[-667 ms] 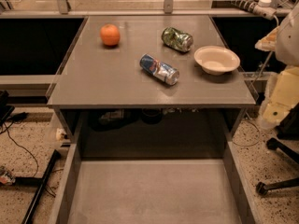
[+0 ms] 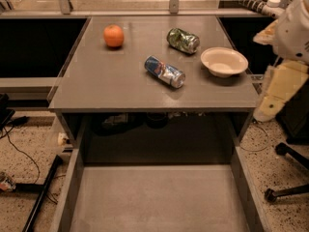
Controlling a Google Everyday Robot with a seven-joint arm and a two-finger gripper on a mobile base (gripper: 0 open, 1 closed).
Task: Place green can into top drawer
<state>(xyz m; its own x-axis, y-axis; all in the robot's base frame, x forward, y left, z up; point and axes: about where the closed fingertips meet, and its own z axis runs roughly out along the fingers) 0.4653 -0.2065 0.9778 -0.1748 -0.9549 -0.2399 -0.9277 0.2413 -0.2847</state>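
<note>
The green can (image 2: 183, 40) lies on its side, dented, at the back of the grey tabletop (image 2: 111, 81), right of centre. The top drawer (image 2: 159, 197) is pulled out below the table's front edge; its flat grey bottom holds nothing. My gripper (image 2: 276, 94) hangs with the white and cream arm at the right edge of the view, beside the table's right front corner. It is well apart from the green can and has nothing in it.
An orange (image 2: 114, 36) sits at the back left of the tabletop. A blue-and-silver can (image 2: 164, 71) lies on its side in the middle. A cream bowl (image 2: 223, 61) stands at the right. Cables (image 2: 19, 151) and a chair base (image 2: 285, 190) are on the floor.
</note>
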